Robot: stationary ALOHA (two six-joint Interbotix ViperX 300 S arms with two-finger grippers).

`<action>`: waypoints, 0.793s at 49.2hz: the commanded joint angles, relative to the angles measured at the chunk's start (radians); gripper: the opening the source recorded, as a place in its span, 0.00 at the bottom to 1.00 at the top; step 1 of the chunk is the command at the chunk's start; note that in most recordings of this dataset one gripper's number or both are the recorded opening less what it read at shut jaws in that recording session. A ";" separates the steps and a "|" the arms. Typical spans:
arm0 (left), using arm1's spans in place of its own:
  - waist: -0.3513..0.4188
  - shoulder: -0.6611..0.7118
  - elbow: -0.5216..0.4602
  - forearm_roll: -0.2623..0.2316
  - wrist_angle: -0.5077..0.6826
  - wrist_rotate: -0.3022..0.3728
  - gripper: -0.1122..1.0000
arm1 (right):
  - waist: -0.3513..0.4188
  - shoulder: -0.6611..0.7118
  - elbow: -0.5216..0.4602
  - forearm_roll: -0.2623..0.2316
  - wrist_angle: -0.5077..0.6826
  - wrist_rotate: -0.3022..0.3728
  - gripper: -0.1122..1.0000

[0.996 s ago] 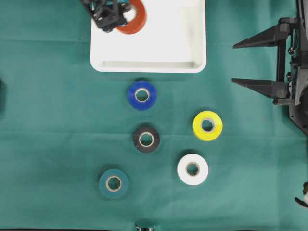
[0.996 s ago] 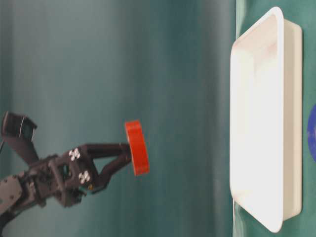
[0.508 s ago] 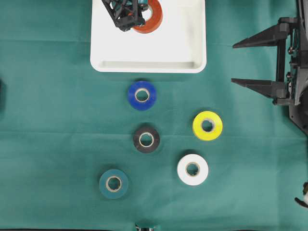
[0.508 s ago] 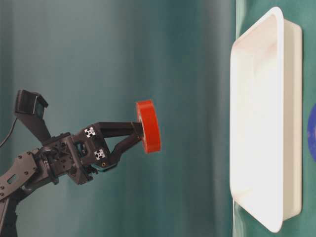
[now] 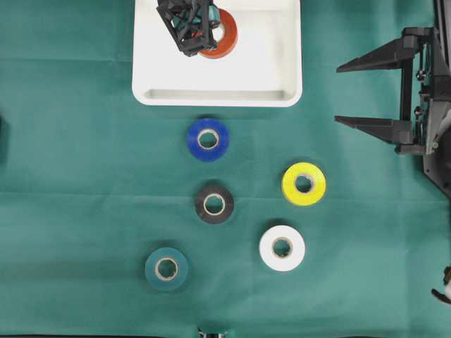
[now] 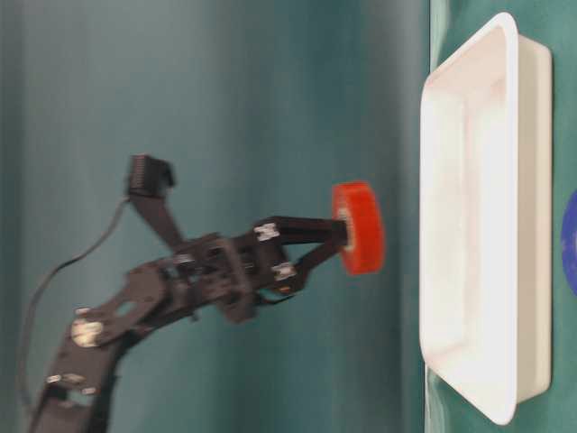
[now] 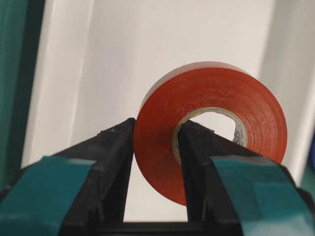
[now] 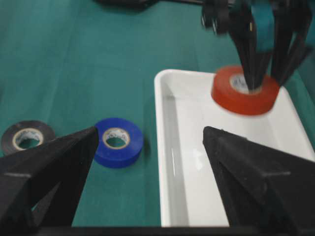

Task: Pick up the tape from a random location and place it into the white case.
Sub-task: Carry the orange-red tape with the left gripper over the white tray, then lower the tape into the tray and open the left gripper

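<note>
Overhead, left to right: teal tape roll (image 5: 166,268) low on green cloth (image 5: 70,176). Left gripper (image 5: 199,40) clamped on red-orange tape roll (image 5: 221,35), 1 finger through the core, 1 on the outer wall; roll held above large shallow white plastic case (image 5: 217,95), not touching its floor. Below the case: blue roll (image 5: 208,139), then black roll (image 5: 213,203). Further right: white roll (image 5: 282,248), yellow roll (image 5: 304,183). Right gripper (image 5: 370,93) spread wide, holding nothing, well apart from the case.
</note>
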 commanded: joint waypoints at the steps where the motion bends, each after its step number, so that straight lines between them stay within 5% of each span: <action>1: 0.008 -0.002 0.003 -0.002 -0.049 0.003 0.30 | -0.002 0.008 -0.025 0.000 -0.011 -0.002 0.91; 39: 0.038 0.146 0.046 -0.008 -0.196 0.015 0.30 | -0.002 0.020 -0.025 0.000 -0.025 -0.002 0.91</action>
